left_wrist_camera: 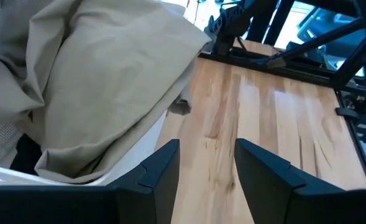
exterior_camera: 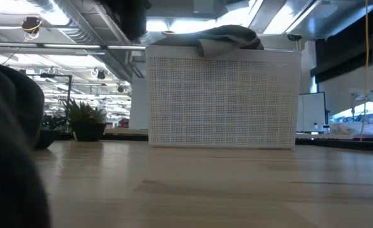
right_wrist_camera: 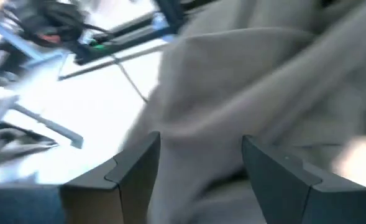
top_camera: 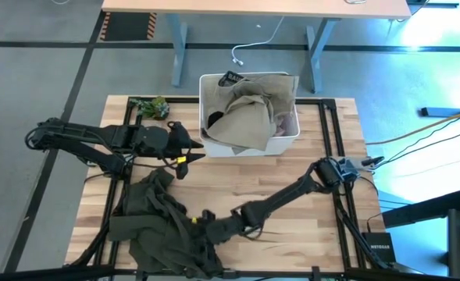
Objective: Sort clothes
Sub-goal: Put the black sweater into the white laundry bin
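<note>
— Where are the clothes sitting right now?

— A beige garment is bulging out of the white bin at the far middle of the table, with something pale pink tucked beside it and a black lettered strap hanging over the far rim. A big pile of olive-green clothes is lying at the near left of the table.

— And the left gripper?

— The left gripper is hovering just left of the bin, its fingers standing apart with nothing between them, only bare wood showing in the gap.

— The right one?

— The right gripper is reaching across into the near edge of the olive pile. Its fingers are spread wide, cloth is filling the space between them, but I cannot tell whether they are gripping it.

— Anything else?

— A small green plant is sitting at the far left corner.
</note>
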Controlling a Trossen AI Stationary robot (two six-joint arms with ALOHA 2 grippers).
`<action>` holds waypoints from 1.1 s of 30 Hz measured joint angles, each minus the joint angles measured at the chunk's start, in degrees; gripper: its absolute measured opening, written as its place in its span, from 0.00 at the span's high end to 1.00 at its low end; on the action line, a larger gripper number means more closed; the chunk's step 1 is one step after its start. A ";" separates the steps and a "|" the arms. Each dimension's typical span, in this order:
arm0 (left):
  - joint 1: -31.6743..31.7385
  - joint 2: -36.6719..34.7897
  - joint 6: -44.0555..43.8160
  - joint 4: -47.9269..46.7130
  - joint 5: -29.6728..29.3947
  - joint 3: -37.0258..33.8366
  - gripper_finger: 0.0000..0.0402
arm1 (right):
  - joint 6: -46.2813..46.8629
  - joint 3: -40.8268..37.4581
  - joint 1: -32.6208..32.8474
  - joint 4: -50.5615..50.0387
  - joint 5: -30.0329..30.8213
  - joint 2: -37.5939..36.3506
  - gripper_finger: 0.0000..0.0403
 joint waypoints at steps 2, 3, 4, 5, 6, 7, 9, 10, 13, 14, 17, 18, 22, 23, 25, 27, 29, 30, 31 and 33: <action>0.00 0.00 0.20 -0.09 0.00 0.00 0.63 | 0.05 -0.01 1.54 4.38 -0.09 0.81 0.40; 0.00 0.00 0.29 -0.12 0.00 0.00 0.63 | 0.03 0.01 2.35 6.14 0.82 0.99 0.40; 0.00 0.00 0.29 -0.23 0.00 0.00 0.63 | -0.08 0.00 3.09 6.66 2.53 1.06 0.40; 0.00 0.00 0.21 -0.53 0.00 0.00 0.63 | -0.15 0.02 3.70 7.46 4.51 1.42 0.40; 0.00 0.00 0.02 -0.92 0.00 0.00 0.63 | -0.23 0.08 4.21 8.16 6.06 1.83 0.40; 0.00 0.00 -0.01 -1.34 0.02 0.00 0.63 | -0.27 0.06 4.76 7.69 7.88 2.05 0.40; 0.00 0.00 0.20 -1.55 0.00 0.00 0.63 | -0.27 0.03 5.01 8.13 11.46 3.44 0.40; 0.00 0.00 0.44 -1.48 0.01 0.00 0.63 | -0.27 0.01 5.11 7.69 12.99 3.83 0.40; 0.00 0.00 1.78 -1.21 0.00 0.00 0.63 | -0.34 0.00 5.21 6.88 16.70 5.70 0.40; 0.00 0.00 1.76 -1.28 -0.02 0.00 0.63 | -0.37 -0.01 5.10 6.03 18.19 6.23 0.40; 0.00 0.00 1.33 -1.18 -0.02 0.00 0.63 | -0.86 -0.02 4.52 5.37 20.64 7.78 0.40; 0.00 0.00 1.34 -1.16 -0.02 0.00 0.63 | -1.24 -0.02 4.42 5.42 20.89 8.21 0.40; 0.00 0.00 1.54 -1.20 -0.02 0.00 0.63 | -2.07 0.00 3.67 3.83 22.75 9.06 0.40; 0.00 0.00 1.54 -1.20 -0.02 0.00 0.63 | -2.23 0.04 3.57 2.58 23.54 9.11 0.40; 0.00 0.00 1.54 -1.14 0.00 0.00 0.63 | -2.30 0.02 3.06 -1.53 25.10 9.25 0.40; 0.00 0.00 1.54 -1.17 -0.01 0.00 0.63 | -2.30 0.02 2.23 -6.53 25.03 9.48 0.43; 0.00 0.00 1.54 -1.10 0.00 0.00 0.63 | -1.75 0.06 1.32 -12.10 24.65 9.61 0.50; 0.00 0.00 1.54 -1.10 0.00 0.00 0.63 | -1.23 0.30 0.91 -14.58 24.63 9.55 0.55; 0.00 0.00 1.54 -1.17 -0.02 0.00 0.63 | -0.29 0.37 0.50 -17.43 24.47 9.34 0.61; 0.00 0.00 1.54 -1.15 0.00 0.00 0.63 | 1.29 0.42 -0.09 -21.87 24.62 9.17 0.75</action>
